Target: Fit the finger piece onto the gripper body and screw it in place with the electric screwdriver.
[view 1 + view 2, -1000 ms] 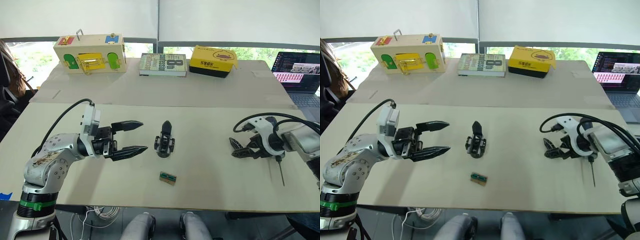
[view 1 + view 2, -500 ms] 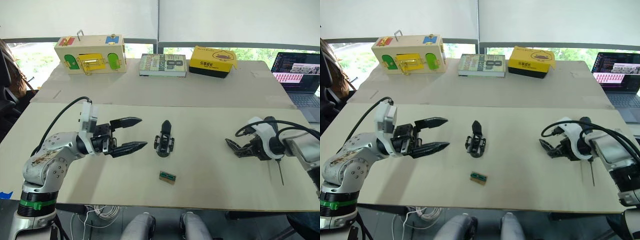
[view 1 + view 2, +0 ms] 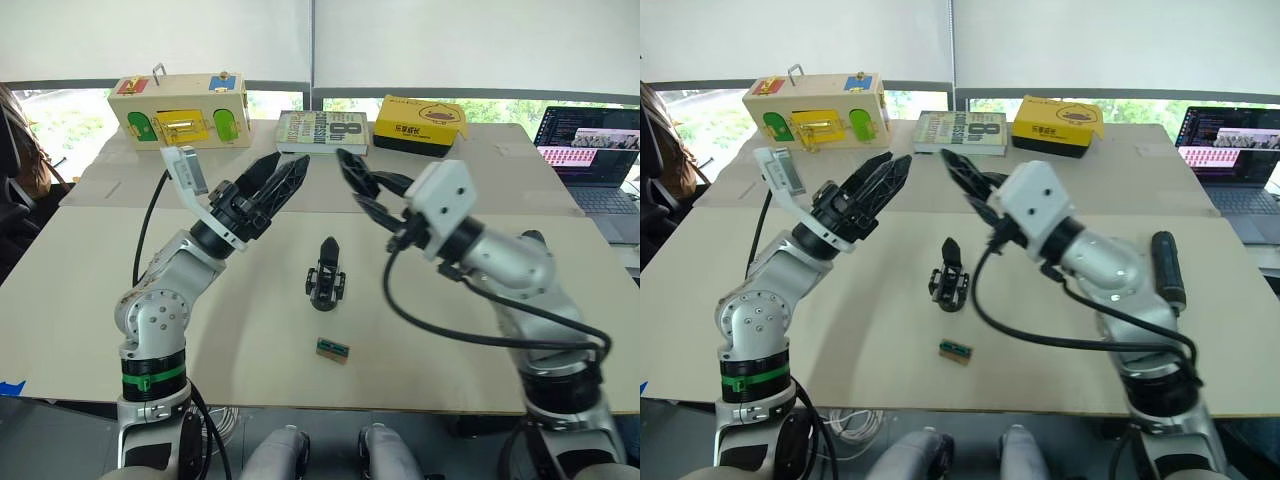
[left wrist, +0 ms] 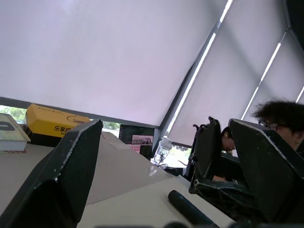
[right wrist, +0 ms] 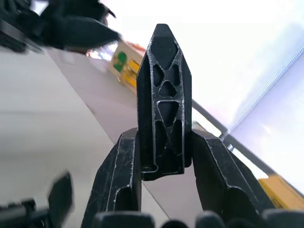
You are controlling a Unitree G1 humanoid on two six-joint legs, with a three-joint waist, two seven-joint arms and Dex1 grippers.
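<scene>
The yellow box bears Chinese characters too small to read; the book shows a large "8". The right gripper clamps the finger piece, raised above the gripper body. The left gripper, raised alongside, is fully open and empty. The electric screwdriver lies beyond the right arm

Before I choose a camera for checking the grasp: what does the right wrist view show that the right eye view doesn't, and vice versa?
Wrist view adds: the ribbed face of the finger piece, gripped by the right hand. Eye view adds: the electric screwdriver and green-and-tan block on the table. Both: the gripper body, open left hand and wooden latch box.
</scene>
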